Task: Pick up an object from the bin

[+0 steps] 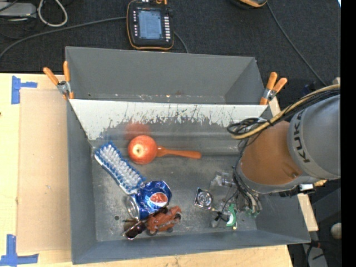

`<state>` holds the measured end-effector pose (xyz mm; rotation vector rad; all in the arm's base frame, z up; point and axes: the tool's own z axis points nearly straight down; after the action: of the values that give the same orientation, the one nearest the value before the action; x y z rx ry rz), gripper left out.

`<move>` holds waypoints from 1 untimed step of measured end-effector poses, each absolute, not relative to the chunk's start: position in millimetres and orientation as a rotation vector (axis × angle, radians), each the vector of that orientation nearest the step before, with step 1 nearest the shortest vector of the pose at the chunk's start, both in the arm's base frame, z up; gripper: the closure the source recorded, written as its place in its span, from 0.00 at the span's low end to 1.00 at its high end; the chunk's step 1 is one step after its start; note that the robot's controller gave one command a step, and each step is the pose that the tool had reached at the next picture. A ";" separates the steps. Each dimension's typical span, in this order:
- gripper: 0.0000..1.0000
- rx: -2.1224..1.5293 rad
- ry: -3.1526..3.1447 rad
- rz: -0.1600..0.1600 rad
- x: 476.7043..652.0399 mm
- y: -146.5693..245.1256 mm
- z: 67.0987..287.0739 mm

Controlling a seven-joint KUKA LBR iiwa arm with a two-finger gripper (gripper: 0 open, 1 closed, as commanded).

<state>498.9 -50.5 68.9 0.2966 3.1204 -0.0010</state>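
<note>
Half the hand [227, 207] seems hidden beneath the orange cover [267, 157].

the bin [167, 88] is grey sheet metal, matt, its back wall scratched and scuffed pale, its floor speckled. the brush [118, 168] has a blue plastic back and white bristles. the rattle [143, 149] is smooth orange plastic, with a gloss on its ball. the can [151, 198] is thin crushed metal, printed blue, red and white, shiny at the creases. the toy [161, 219] is reddish-brown and dull. my cover [267, 157] is smooth orange-brown with a faint sheen; my shell [320, 138] is smooth, hard grey.
</note>
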 end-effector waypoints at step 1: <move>1.00 0.298 3.134 0.007 511.6 -32.5 70.1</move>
<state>511.6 -32.5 70.1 0.2976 3.1343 0.0070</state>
